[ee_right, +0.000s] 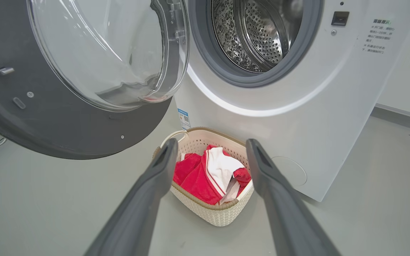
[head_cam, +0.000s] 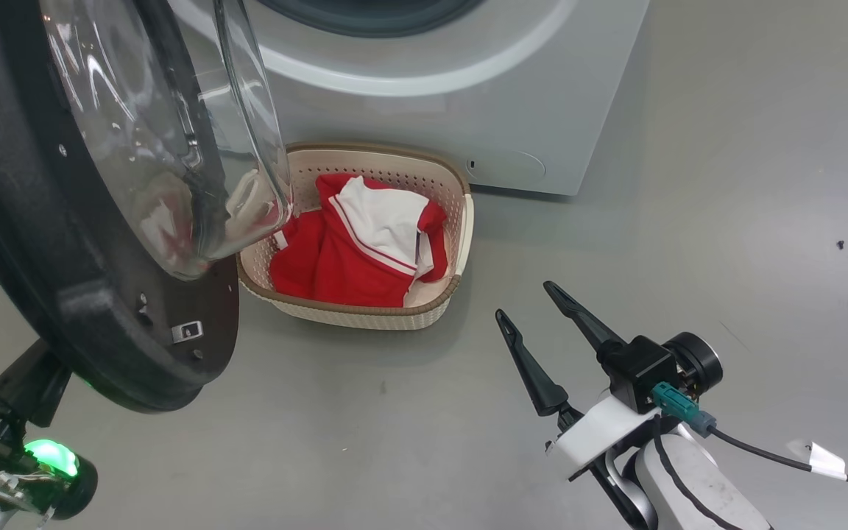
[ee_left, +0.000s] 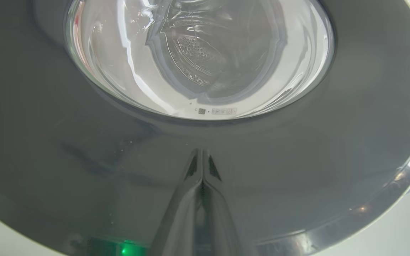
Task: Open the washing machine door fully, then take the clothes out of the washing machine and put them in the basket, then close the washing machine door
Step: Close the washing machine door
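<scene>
Washer point(ee_right: 333, 106): white, fills the upper right of the right wrist view; its steel drum point(ee_right: 258, 35) is open to view inside a grey seal.
Door point(head_cam: 41, 258): swung open at the upper left of the head view, its glass bowl bulging over the basket's left end.
Basket point(head_cam: 365, 313): on the grey floor at frame centre, just in front of the washer.
Clothes point(head_cam: 350, 258): piled inside the basket, red with a white panel on top.
Right gripper point(head_cam: 525, 301): lower right of the head view, fingers spread wide and holding nothing; the basket and clothes lie up-left of its tips, apart from them.
Left gripper point(ee_left: 201, 183): fingers pressed together with nothing between them, tips close against the door's glossy dark rim below the glass; contact cannot be told.
</scene>
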### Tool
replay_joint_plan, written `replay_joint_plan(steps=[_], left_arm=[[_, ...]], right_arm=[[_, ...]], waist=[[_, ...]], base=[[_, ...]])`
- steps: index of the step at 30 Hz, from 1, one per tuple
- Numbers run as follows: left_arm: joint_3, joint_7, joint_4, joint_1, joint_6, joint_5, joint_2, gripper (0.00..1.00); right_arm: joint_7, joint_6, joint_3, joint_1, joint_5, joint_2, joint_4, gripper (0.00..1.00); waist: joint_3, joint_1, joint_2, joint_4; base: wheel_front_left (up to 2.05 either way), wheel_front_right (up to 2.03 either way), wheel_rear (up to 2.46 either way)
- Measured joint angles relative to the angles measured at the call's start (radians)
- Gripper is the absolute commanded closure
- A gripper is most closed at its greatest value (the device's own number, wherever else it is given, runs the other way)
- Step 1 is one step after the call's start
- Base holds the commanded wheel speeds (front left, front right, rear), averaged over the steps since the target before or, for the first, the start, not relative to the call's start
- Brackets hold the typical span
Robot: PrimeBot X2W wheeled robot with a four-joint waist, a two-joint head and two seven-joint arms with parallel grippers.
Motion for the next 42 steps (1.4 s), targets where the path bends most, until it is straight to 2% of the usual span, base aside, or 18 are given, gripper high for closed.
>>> replay_joint_plan(steps=[23,42], left_arm=[[-0.068,-0.007,-0.049,-0.006,0.016,0.002,-0.045,1.0],[-0.066,-0.168,-0.019,-0.13,0.021,0.069,-0.086,1.0]], right_arm=[[0.0,-0.02,0.023,-0.018,0.043,0.0,-0.018,0.0],[0.0,-0.051,0.056,-0.021,0.093,0.001,-0.058,0.0]], waist=[[0.029,0.0,0.0,-0.175],[0.077,0.0,0.0,-0.342]], base=[[0.0,0.0,0.0],[0.0,0.0,0.0]])
